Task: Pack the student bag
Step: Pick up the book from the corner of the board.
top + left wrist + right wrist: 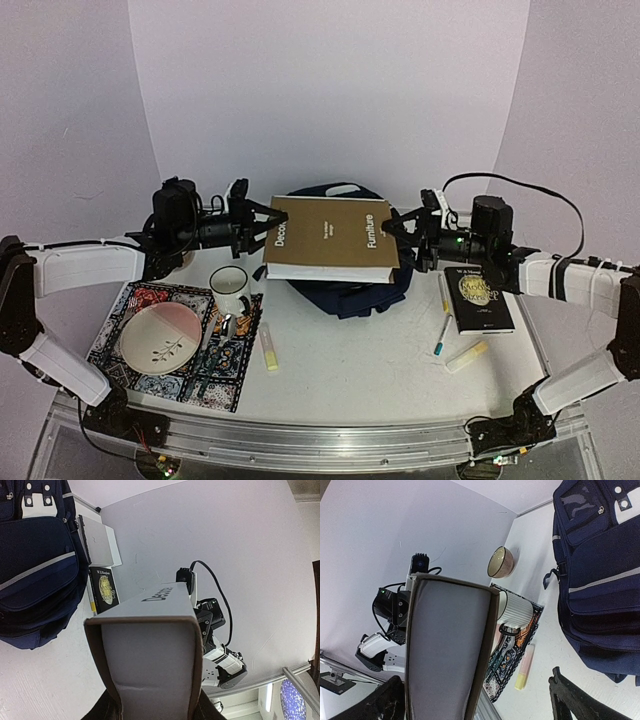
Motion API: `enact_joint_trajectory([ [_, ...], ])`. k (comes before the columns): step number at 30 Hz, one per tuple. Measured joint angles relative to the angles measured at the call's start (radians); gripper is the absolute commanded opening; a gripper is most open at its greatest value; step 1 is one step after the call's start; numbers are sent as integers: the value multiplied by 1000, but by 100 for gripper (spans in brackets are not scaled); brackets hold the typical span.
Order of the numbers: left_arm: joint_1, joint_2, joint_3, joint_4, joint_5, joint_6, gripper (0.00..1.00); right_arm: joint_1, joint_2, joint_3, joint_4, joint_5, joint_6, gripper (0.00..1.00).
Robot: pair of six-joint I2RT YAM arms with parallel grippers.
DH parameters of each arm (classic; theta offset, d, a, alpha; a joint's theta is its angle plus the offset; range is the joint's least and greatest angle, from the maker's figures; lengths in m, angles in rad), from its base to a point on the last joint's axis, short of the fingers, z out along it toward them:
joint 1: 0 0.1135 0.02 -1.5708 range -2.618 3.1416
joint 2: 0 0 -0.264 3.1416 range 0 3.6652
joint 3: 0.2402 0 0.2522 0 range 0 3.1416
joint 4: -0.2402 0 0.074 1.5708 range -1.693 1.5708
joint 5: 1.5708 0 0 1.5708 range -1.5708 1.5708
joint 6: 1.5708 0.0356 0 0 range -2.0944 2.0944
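Holding book (330, 238) over student bag (352, 290) | left gripper (262, 231) clamps 9 o'clock edge; right gripper (399, 231) spread, unclamped | you next tip it in

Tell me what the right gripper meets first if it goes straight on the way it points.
The brown book: its edge sits inside the open right gripper, so going on would press into it almost at once. The student bag seems to lie below that line.

COUNTER (360, 375): white, flat | LEFT: patterned mat (230, 375) | CENTRE REAR: student bag (350, 293) | RIGHT: black book (480, 300), pen (441, 338) just beside it | FRONT: left yellow tube (268, 348) beside mat, right yellow tube (466, 356) near book
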Motion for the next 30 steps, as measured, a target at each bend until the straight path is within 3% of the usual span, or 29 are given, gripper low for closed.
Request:
enact_joint_trajectory([
  [6, 0, 26, 9, 21, 18, -3, 0, -6, 0, 0, 2, -31, 11, 96],
  [15, -11, 98, 94, 50, 49, -9, 0, -15, 6, 2, 106, -89, 87, 85],
  [27, -29, 166, 153, 93, 64, -15, 2, -8, 33, 18, 217, -159, 185, 58],
  [30, -32, 189, 165, 104, 70, -15, 9, -5, 38, 21, 232, -169, 201, 48],
])
